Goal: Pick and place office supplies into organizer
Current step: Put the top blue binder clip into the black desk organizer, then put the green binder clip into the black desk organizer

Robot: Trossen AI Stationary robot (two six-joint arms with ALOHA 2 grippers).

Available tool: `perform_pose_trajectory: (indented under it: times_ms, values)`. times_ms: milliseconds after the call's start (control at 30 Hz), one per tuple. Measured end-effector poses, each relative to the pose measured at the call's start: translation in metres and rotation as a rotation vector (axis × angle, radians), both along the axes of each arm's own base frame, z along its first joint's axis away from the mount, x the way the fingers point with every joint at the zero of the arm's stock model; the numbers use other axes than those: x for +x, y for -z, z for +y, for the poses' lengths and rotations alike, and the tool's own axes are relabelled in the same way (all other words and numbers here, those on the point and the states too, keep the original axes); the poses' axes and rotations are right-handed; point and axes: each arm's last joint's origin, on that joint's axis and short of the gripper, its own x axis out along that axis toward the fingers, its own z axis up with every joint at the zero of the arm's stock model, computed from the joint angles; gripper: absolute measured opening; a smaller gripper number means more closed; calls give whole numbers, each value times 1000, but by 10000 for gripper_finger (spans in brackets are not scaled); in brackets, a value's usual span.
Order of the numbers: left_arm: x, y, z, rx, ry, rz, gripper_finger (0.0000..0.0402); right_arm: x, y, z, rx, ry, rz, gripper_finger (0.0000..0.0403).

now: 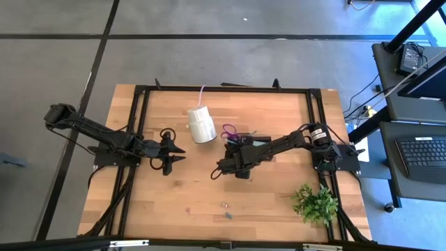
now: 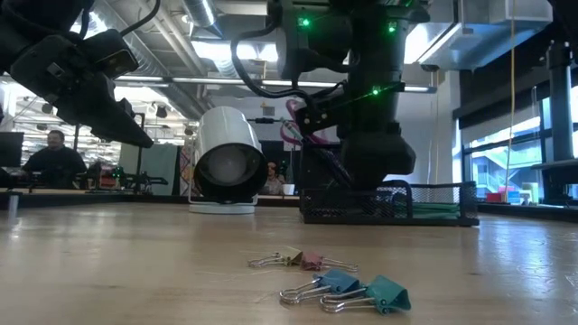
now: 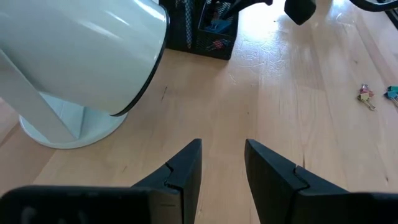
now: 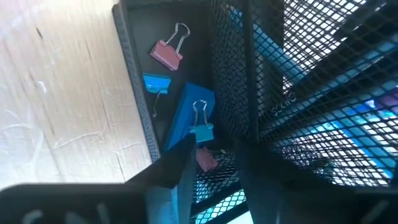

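Observation:
The organizer (image 4: 134, 74), a black mesh tray (image 1: 259, 141), stands right of the table's middle, with purple scissors (image 1: 230, 130) sticking up from it. One compartment holds a pink clip (image 4: 166, 53), a blue clip (image 4: 155, 83), a teal clip (image 4: 200, 129) and a blue pad (image 4: 185, 106). My right gripper (image 4: 214, 148) reaches down into that compartment, open, its fingertips on either side of another pink clip (image 4: 206, 160) that lies on the floor. Several clips (image 2: 343, 284) lie loose near the table's front edge. My left gripper (image 3: 222, 144) waits open above the table's left half.
A white cylinder (image 1: 201, 124) rests on its side on a round base, between the two grippers and just left of the organizer. A green plant (image 1: 315, 202) stands at the near right corner. Bare wood lies between the loose clips and the organizer.

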Motion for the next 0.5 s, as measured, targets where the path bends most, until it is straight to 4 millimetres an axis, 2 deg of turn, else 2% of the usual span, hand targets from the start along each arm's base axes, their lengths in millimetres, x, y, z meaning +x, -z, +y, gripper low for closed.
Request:
perform_pose_trajectory:
  times_ms: [233,500]
  values:
    - [0,0,0,0,0,0,116,2,-8,2,19,2,11,140]
    - [0,0,0,0,0,0,116,22,-47,12,42,-20,-117,141]
